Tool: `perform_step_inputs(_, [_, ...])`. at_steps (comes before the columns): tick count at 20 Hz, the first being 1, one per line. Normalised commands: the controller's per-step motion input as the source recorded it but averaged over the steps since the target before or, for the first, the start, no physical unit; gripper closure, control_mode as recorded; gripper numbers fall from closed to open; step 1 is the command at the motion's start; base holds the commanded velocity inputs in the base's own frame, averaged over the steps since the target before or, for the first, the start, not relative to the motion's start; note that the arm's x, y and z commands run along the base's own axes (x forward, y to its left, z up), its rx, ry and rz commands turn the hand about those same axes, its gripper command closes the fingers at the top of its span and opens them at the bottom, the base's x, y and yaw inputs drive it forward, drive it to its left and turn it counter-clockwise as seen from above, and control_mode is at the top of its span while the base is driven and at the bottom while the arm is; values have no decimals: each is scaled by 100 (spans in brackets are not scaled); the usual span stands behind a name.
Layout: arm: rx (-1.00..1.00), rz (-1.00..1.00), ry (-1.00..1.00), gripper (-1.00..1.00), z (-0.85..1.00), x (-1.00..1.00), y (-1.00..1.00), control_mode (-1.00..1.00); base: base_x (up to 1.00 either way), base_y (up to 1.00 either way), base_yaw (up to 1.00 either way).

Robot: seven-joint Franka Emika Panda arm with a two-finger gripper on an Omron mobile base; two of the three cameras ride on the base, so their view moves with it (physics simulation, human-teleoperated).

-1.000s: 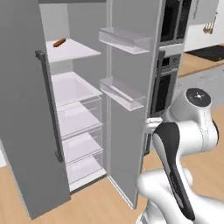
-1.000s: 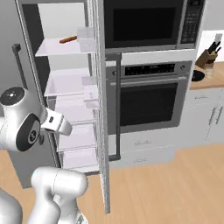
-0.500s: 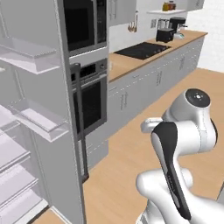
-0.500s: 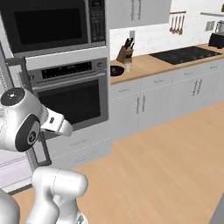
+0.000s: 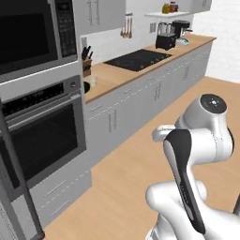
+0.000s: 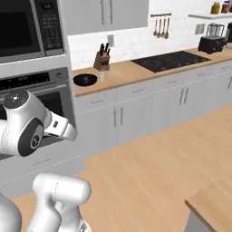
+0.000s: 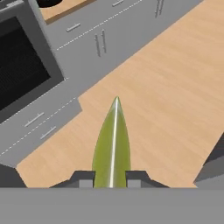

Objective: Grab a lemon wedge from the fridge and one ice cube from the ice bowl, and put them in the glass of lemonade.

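In the hand view, the yellow-green lemon wedge [image 7: 112, 144] stands pointed end out between my two dark fingertips, with my gripper [image 7: 111, 177] shut on it above the wooden floor. The hand itself sits in front of the oven, at the end of the white arm [image 6: 61, 128]. On the wooden counter just right of the oven lies the wide black ice bowl [image 6: 84, 79] [image 5: 86, 87]. The small glass of lemonade [image 6: 102, 76] [image 5: 93, 80] is beside it. I cannot make out any ice cubes at this distance. The fridge's grey door edge [image 5: 16, 187] shows at far left.
A built-in oven [image 5: 40, 126] with a microwave [image 6: 27, 25] above it stands left of the counter. A knife block [image 6: 104, 60] is behind the bowl, with a black cooktop [image 6: 170, 61] farther right. Grey base cupboards [image 6: 149, 111] line the wall, and a second counter corner [image 6: 213, 204] sits at lower right.
The whole picture has swung from the open fridge shelves to the oven and the long counter, so the base has turned right. The arm keeps its pose.
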Motion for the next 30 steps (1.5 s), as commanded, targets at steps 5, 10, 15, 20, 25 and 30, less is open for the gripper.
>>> perform_step_inputs(5, [0,0,0,100,0,0,0,100,100,-37,2])
perform_step_inputs(10, [0,0,0,100,0,0,0,100,100,0,17])
perform_step_inputs(15, [0,0,0,100,0,0,0,100,100,-1,24])
perform_step_inputs(20, [0,0,0,100,0,0,0,100,100,-18,30])
perform_step_inputs(25, [0,0,0,100,0,0,0,100,100,-51,28])
perform_step_inputs(30, [0,0,0,100,0,0,0,100,100,-33,42])
